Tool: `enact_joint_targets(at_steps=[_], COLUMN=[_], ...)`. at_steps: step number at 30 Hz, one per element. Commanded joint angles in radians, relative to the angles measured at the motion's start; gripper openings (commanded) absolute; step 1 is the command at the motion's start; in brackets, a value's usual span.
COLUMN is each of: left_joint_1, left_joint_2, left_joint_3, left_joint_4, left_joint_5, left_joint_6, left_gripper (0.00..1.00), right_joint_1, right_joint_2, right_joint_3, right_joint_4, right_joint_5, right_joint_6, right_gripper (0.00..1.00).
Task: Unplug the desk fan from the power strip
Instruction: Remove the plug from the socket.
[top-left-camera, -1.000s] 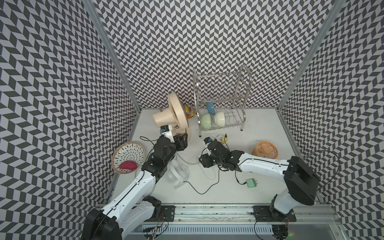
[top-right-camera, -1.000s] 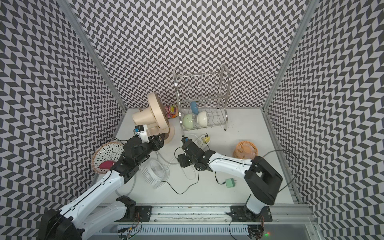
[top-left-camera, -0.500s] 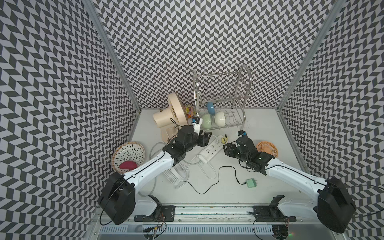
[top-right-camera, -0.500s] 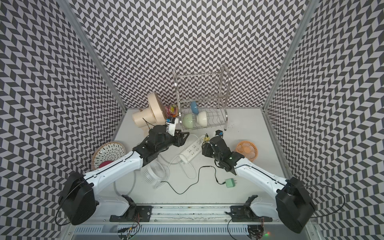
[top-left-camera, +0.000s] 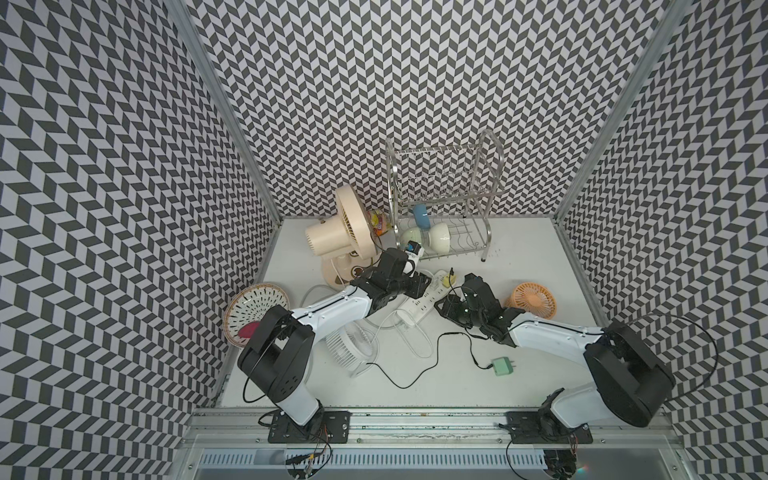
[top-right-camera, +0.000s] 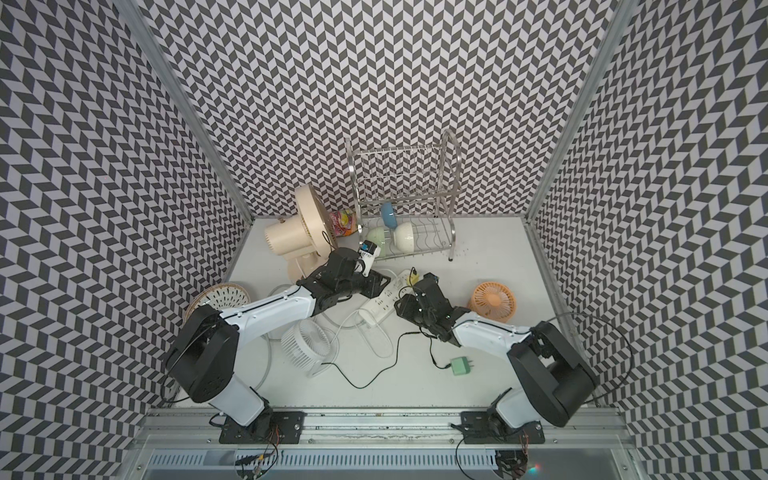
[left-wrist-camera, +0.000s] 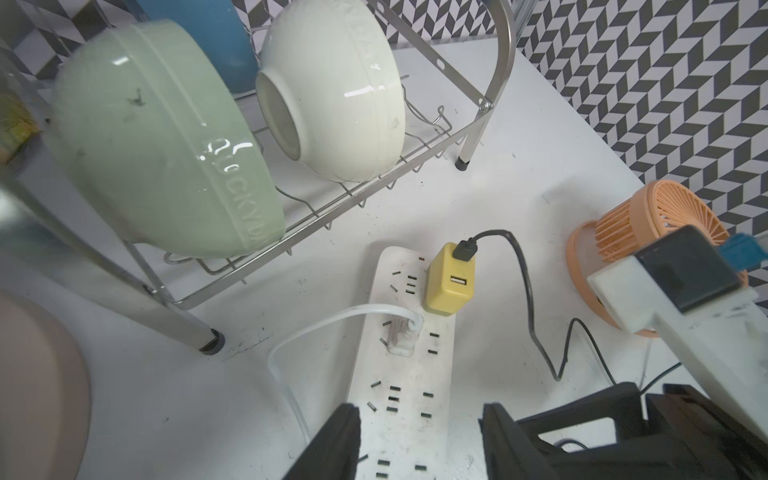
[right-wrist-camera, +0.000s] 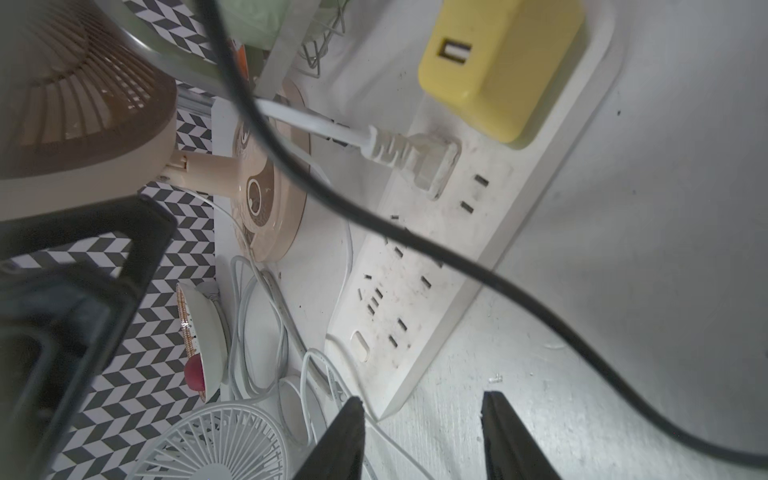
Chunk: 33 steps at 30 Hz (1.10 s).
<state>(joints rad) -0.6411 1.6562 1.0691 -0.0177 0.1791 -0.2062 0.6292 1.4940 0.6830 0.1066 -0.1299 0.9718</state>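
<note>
The beige desk fan (top-left-camera: 349, 232) stands at the back left. Right of its base, the white power strip (top-left-camera: 419, 299) lies slantwise on the table. A clear white plug (left-wrist-camera: 403, 338) sits in the strip, and its white cord runs toward the fan's base (right-wrist-camera: 270, 199). A yellow USB charger (left-wrist-camera: 449, 282) with a black cable is plugged in beside it. My left gripper (left-wrist-camera: 419, 436) is open, its jaws straddling the strip's width short of the plug. My right gripper (right-wrist-camera: 424, 436) is open over the table by the strip's near corner, holding nothing.
A wire dish rack (top-left-camera: 440, 199) with bowls stands behind the strip. An orange mini fan (top-left-camera: 532, 301) lies at the right. In front lie a white mini fan (top-left-camera: 349, 345) and a green adapter (top-left-camera: 503, 366) on a black cable. A woven basket (top-left-camera: 255, 307) sits at the left wall.
My left arm has reached from the fan's base out over the strip. My right arm swung right, then came back to the strip's near end. Both pairs of jaws have narrowed.
</note>
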Motion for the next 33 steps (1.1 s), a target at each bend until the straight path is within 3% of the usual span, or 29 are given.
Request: enact_joint_targets(at_steps=[1, 16, 33], left_joint_1=[0.000, -0.006, -0.057], left_joint_2=[0.059, 0.252, 0.347], left_joint_3=[0.068, 0.208, 0.313], left_joint_4=[-0.008, -0.052, -0.143], left_joint_5=[0.041, 0.054, -0.091], left_joint_6=[0.036, 0.057, 0.101], left_gripper=[0.51, 0.42, 0.31], right_joint_1=[-0.031, -0.111, -0.120], right_joint_2=[0.022, 0.122, 0.216], right_joint_3=[-0.003, -0.007, 0.026], right_joint_4=[0.117, 0.182, 0.270], right_joint_5=[-0.015, -0.050, -0.066], right_joint_6=[0.028, 0.016, 0.059], right_gripper=[0.46, 0.45, 0.44])
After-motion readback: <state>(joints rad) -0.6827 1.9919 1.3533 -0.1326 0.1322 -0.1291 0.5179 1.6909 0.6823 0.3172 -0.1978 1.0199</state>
